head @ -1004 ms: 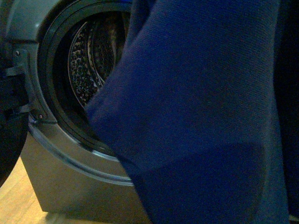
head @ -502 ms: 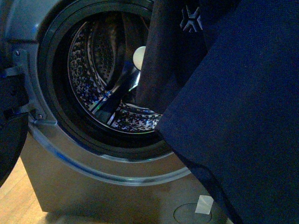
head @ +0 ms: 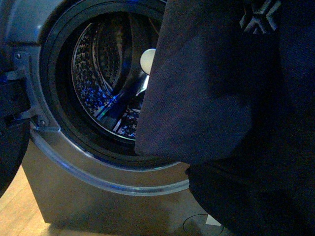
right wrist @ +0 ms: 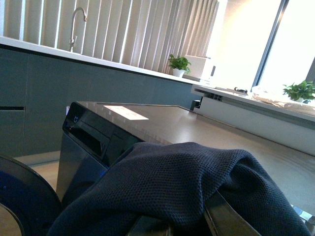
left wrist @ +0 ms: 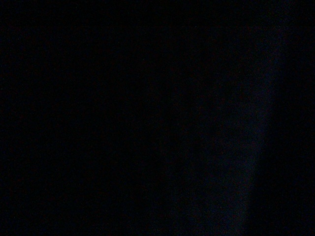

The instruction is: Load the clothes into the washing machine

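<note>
Front view: washing machine (head: 64, 191), dk grey front-loader, fills the frame, porthole open. Clothes (head: 216, 98), dk navy cloth, hang close to cam and block the right part of the porthole; can't tell if any of it is inside. Steel drum (head: 91, 78) is perforated w/ blue glints. Small white round bit (head: 147, 59) sits at the cloth edge.

Right wrist view: clothes are heaped over the R claw (right wrist: 197, 223), grey parts poke out, can't tell if clamped or spread.

Left wrist view: dark, L claw unseen.
</note>
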Robot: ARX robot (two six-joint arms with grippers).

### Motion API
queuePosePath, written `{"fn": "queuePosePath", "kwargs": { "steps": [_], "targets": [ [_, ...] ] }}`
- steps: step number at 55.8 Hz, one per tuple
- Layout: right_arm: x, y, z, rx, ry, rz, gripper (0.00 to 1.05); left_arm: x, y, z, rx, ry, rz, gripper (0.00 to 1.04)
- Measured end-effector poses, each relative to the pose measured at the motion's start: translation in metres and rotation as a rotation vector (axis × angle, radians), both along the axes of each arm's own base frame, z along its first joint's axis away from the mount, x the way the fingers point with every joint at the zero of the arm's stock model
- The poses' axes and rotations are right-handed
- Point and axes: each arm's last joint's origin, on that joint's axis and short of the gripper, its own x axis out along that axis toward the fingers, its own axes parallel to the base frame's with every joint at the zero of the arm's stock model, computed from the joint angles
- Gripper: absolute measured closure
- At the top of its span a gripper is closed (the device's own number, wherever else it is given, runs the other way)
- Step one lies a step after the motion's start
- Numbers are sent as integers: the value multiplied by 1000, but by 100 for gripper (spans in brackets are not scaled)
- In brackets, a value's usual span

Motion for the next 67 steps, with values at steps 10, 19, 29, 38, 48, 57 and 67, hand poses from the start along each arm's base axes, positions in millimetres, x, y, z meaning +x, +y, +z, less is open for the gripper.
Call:
{"fn": "queuePosePath", "kwargs": {
  "steps": [10,19,29,38,48,57,67],
  "targets": [
    [0,0,0,0,0,-1,100,17,-24,0,-37,-32,239,7],
    [0,0,0,0,0,-1,100,22,-32,6,-108,-97,398,7],
    [0,0,0,0,0,-1,100,24,-34,14,-170,-121,561,13],
    [0,0,0,1,1,-4,100,28,-36,10,-177,-97,640,47],
    [0,0,0,-1,-1,-5,84,29,-35,9,-177,-99,660,77],
    [0,0,0,-1,-3,-4,60,32,-26,-3,-162,-92,678,96],
    [-1,-1,1,1,-7,-4,35,39,-6,-16,-153,-67,726,96]
  ]
}}
